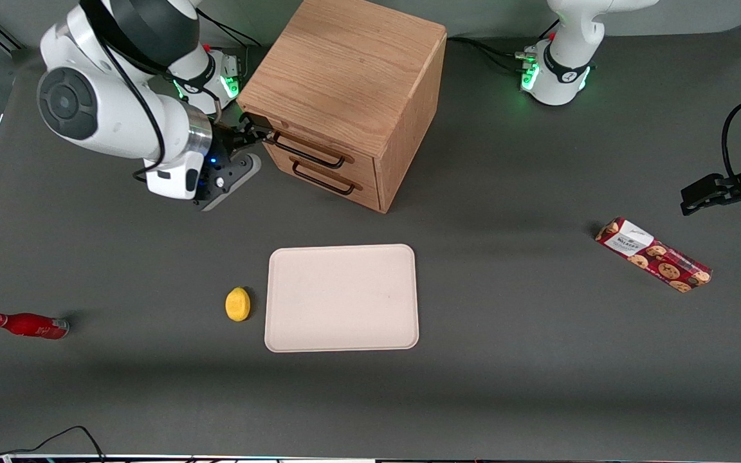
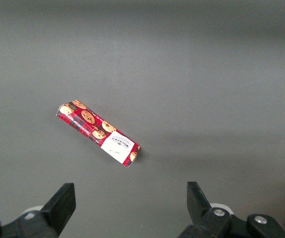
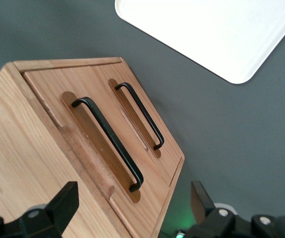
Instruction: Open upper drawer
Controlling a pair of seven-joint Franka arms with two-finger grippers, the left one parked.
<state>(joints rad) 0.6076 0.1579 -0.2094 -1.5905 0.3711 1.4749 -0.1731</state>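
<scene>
The light-oak cabinet (image 1: pixel 345 71) stands at the back of the table with both drawers closed flush. The upper drawer (image 1: pixel 335 146) (image 3: pixel 53 91) has a long black bar handle (image 1: pixel 309 151) (image 3: pixel 107 141) just under the cabinet top. My right gripper (image 1: pixel 261 134) (image 3: pixel 132 208) is in front of the cabinet, higher than the cabinet top, above the end of that handle toward the working arm. It is open, with nothing between its fingers (image 3: pixel 65 203). The handle's end lies below the gap, untouched.
The lower drawer's matching handle (image 1: pixel 322 181) (image 3: pixel 140 114) sits just below. A pale tray (image 1: pixel 342 298) (image 3: pixel 216 29) and a yellow lemon (image 1: pixel 237 303) lie nearer the camera. A red bottle (image 1: pixel 28 325) lies toward the working arm's end, and a cookie box (image 1: pixel 653 254) (image 2: pixel 98 133) toward the parked arm's.
</scene>
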